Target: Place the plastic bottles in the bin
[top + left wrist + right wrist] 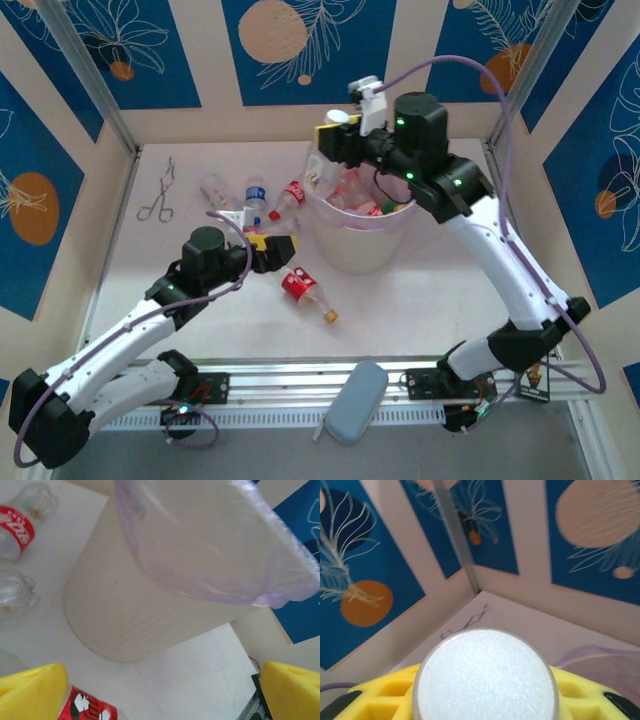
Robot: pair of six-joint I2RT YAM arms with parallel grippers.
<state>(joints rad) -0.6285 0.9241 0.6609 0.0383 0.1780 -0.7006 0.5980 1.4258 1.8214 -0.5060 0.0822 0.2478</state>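
Note:
The bin (356, 240) stands mid-table, a pale round bucket lined with a lilac bag, with several plastic bottles inside (365, 203). My right gripper (338, 138) hangs over its left rim, shut on a bottle whose round white end (485, 680) sits between the yellow fingers (380, 697). My left gripper (278, 250) is open, well above the table just left of the bin (140, 605), nothing between its fingers (30, 692). A red-labelled bottle (302, 287) lies below it (90, 711). Four more bottles (255, 193) lie behind, two showing in the left wrist view (17, 527).
Metal forceps (158, 195) lie at the far left of the table, also seen past the held bottle (465, 625). A grey-blue pouch (355, 402) rests on the front rail. Patterned walls close in the table on three sides.

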